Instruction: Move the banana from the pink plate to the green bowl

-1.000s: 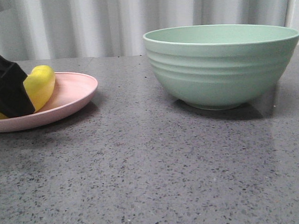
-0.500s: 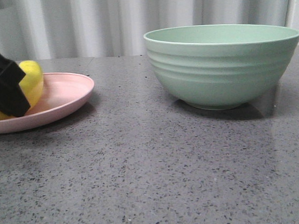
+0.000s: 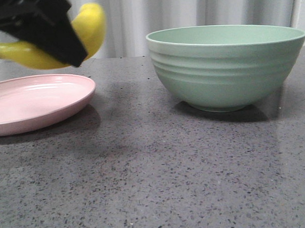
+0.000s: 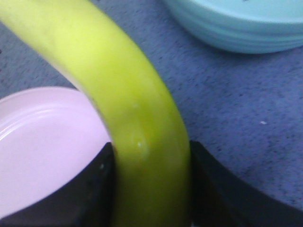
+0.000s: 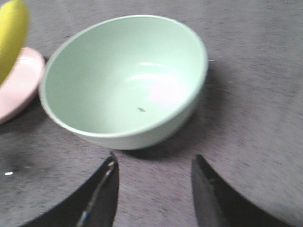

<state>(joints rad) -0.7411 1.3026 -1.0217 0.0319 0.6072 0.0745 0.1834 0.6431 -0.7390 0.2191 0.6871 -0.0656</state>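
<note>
My left gripper [image 3: 49, 40] is shut on the yellow banana [image 3: 89, 26] and holds it in the air above the pink plate [image 3: 37, 100], which is bare. In the left wrist view the banana [image 4: 128, 104] runs between the two black fingers [image 4: 90, 189], with the plate [image 4: 42, 142] below and the bowl's rim [image 4: 236, 28] beyond. The green bowl [image 3: 226, 66] stands at the right; its inside is bare in the right wrist view [image 5: 128, 75]. My right gripper [image 5: 154, 163] is open and empty, above the table just beside the bowl. The banana's end [image 5: 10, 33] shows there too.
The grey speckled tabletop [image 3: 154, 169] stretches in front of the plate and bowl. A white curtain [image 3: 129, 19] hangs behind the table. A gap of bare table lies between plate and bowl.
My left gripper has lifted the banana off the pink plate and moved it up and to the right, toward the bowl. The plate now lies bare.
</note>
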